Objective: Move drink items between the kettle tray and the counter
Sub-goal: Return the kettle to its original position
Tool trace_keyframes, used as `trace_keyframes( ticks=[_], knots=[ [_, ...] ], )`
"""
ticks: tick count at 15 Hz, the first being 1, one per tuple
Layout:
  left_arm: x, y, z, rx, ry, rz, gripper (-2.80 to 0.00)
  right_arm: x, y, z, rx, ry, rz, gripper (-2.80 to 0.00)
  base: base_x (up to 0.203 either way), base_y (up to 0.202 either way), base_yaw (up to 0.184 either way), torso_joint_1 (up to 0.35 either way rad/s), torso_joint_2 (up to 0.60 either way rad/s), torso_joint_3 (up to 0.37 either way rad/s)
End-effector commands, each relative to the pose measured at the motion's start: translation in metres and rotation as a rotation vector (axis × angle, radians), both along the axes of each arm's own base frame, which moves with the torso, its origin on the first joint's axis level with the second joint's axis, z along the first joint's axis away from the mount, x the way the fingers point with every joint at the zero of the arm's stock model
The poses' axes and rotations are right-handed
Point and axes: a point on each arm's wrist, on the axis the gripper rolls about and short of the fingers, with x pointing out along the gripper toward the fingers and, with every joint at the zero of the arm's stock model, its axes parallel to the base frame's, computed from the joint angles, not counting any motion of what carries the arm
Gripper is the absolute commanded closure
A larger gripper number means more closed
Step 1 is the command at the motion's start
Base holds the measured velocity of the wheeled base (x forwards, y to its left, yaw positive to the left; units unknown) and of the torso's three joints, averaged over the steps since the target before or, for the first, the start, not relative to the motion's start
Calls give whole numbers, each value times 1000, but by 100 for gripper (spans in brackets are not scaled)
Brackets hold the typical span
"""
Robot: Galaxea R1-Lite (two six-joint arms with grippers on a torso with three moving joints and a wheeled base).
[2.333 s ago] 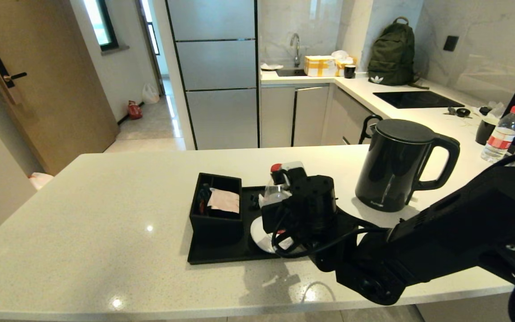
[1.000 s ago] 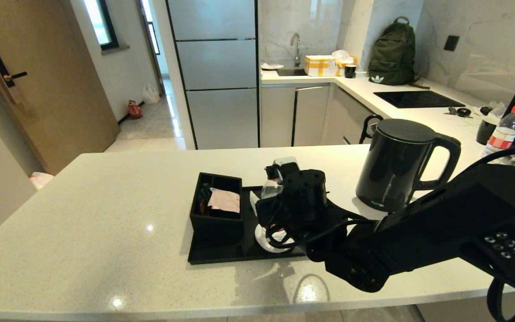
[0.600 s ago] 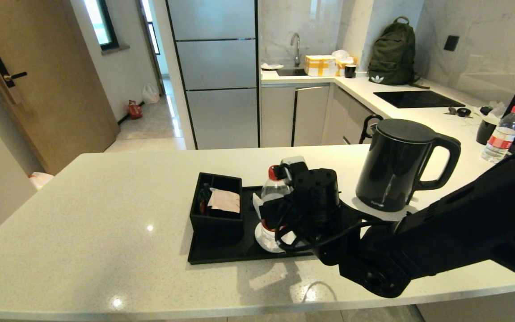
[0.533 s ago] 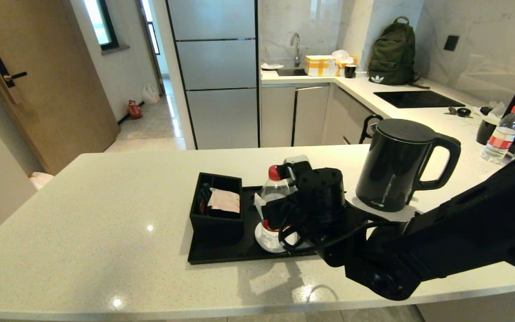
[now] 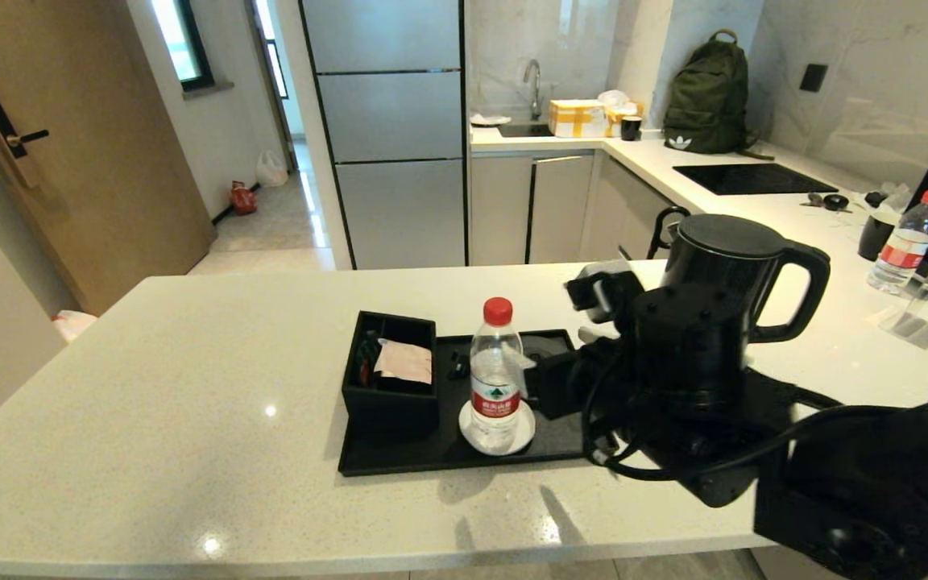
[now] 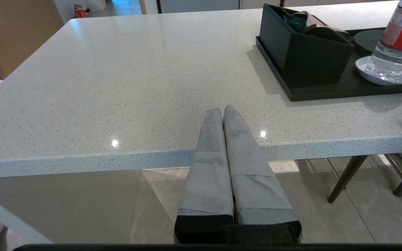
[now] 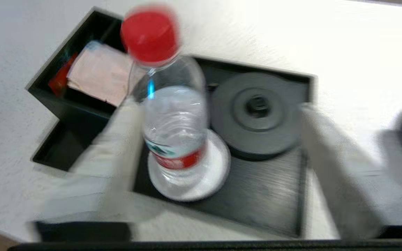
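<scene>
The small clear water bottle (image 5: 496, 379) (image 7: 173, 118) with its red cap stands upright on the white coaster (image 5: 499, 431) (image 7: 208, 174) in the black kettle tray (image 5: 432, 461) (image 7: 267, 205). My right gripper (image 5: 573, 330) (image 7: 216, 106) is open just right of the bottle, holding nothing, its fingers spread wide above the tray. The round kettle base (image 5: 546, 348) (image 7: 257, 111) is bare. The black kettle (image 5: 742, 266) stands on the counter (image 5: 190, 403) right of the tray, partly hidden behind my right arm. My left gripper (image 6: 222, 109) is shut and empty at the counter's front edge.
The black sachet box (image 5: 391, 379) (image 6: 302, 52) fills the tray's left end. A second red-capped bottle (image 5: 905, 242) and a dark cup stand on the far right counter. A backpack, sink and hob lie beyond. Bare counter spreads left of the tray.
My right gripper set the bottle down on the coaster, let go and opened, then drew back to the right towards the kettle. The bottle now stands free.
</scene>
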Motion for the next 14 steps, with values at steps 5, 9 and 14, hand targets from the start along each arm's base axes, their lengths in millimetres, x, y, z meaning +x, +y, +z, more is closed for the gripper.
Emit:
trace_keyframes(
  ticks=[5, 9, 14],
  knots=[
    [0, 0, 0, 0, 1, 0, 0, -119, -155, 107, 107, -137, -236, 0, 0, 0, 0, 0, 0, 0],
    [0, 0, 0, 0, 1, 0, 0, -181, -221, 90, -44, -19, -621, 0, 0, 0, 0, 0, 0, 0],
    [0, 0, 0, 0, 1, 0, 0, -155, -226, 64, -125, 132, -834, 0, 0, 0, 0, 0, 0, 0]
  ],
)
